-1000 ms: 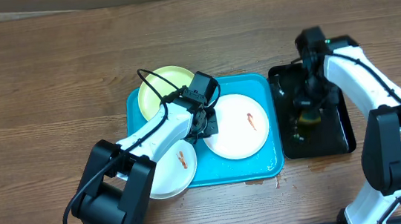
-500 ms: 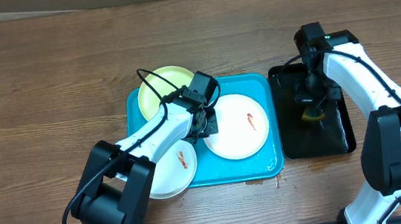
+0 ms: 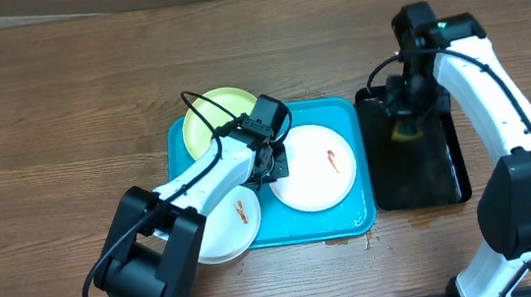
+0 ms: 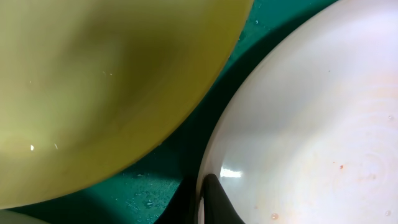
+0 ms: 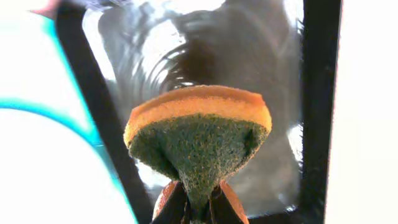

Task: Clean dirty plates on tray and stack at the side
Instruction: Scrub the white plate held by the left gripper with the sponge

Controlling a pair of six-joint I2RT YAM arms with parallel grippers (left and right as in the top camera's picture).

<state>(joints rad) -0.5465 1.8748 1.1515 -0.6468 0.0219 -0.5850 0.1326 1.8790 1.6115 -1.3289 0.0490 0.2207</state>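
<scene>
Three plates lie on the turquoise tray (image 3: 313, 225). A pale yellow-green plate (image 3: 208, 120) sits at the back left. At the right is a white plate (image 3: 322, 167) with an orange smear. Another smeared white plate (image 3: 232, 226) overhangs the front left corner. My left gripper (image 3: 274, 167) is shut on the left rim of the right white plate (image 4: 311, 124), next to the yellow-green plate (image 4: 93, 81). My right gripper (image 5: 199, 208) is shut on an orange and green sponge (image 5: 199, 130), held above the black tray (image 3: 427, 176).
The black tray (image 5: 249, 62) stands just right of the turquoise tray and holds a film of water. Bare wooden table (image 3: 64, 110) lies to the left and behind. My left arm crosses over the front left plate.
My right gripper has lifted the sponge and carried it toward the back of the black tray. The left jaws have shut onto the white plate's rim. The left arm has stayed in place.
</scene>
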